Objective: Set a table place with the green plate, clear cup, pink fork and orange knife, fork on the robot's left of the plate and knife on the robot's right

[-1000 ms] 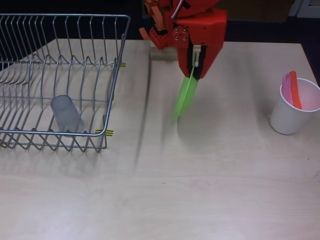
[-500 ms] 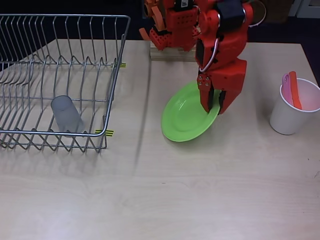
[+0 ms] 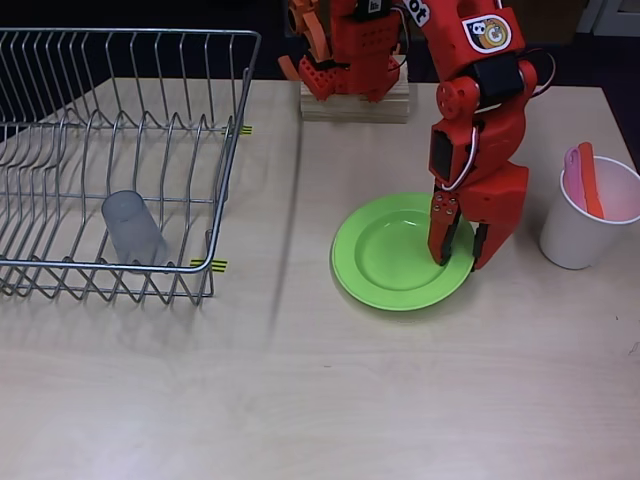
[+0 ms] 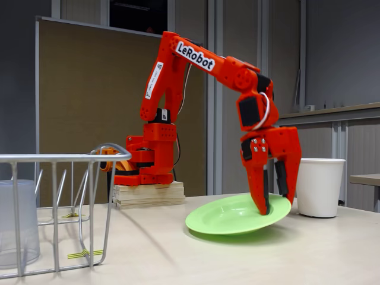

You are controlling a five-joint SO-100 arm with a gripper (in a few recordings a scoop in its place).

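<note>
Gripper is opening, letting go of right rim of green plate; plate tilted, left edge on table, right edge raised. Clear cup in wire rack. Pink fork, orange knife stand in white cup.

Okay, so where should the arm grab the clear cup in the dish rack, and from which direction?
Probably from above. The clear cup stands inside the wire dish rack, whose wires block a sideways approach. Its closed base faces up, so the fingers of the end effector could grip it around the outside.
</note>
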